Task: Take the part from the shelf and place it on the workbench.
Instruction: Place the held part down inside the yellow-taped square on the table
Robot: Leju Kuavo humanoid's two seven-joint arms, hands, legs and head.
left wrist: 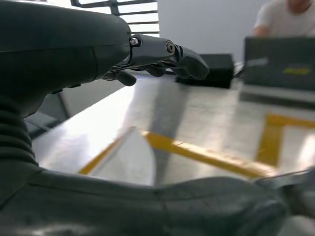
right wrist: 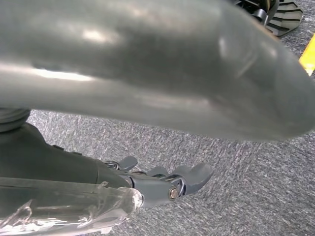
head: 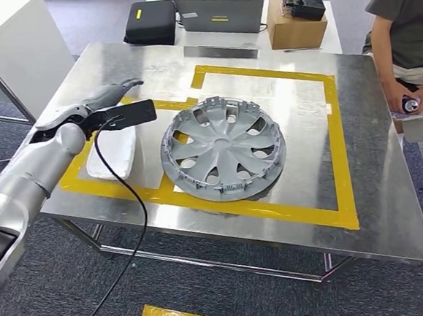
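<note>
Hubcap, grey and round, lies flat at the centre of the frame on the metal worktop, inside the yellow tape outline; no writing is readable. Left hand hovers upper left over a white tray, fingers extended, holding nothing. Right hand hangs over carpet, fingers loosely apart.

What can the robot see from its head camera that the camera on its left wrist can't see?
Head view alone: the round grey plastic wheel cover lying flat on the shiny metal workbench, a cardboard box, and a seated person's hand at the right.

Left wrist view alone: a close look at the left hand's dark fingers, spread and holding nothing.

Both: the workbench, its yellow tape lines, the white plastic part, the grey laptop, the black case and the left hand.
</note>
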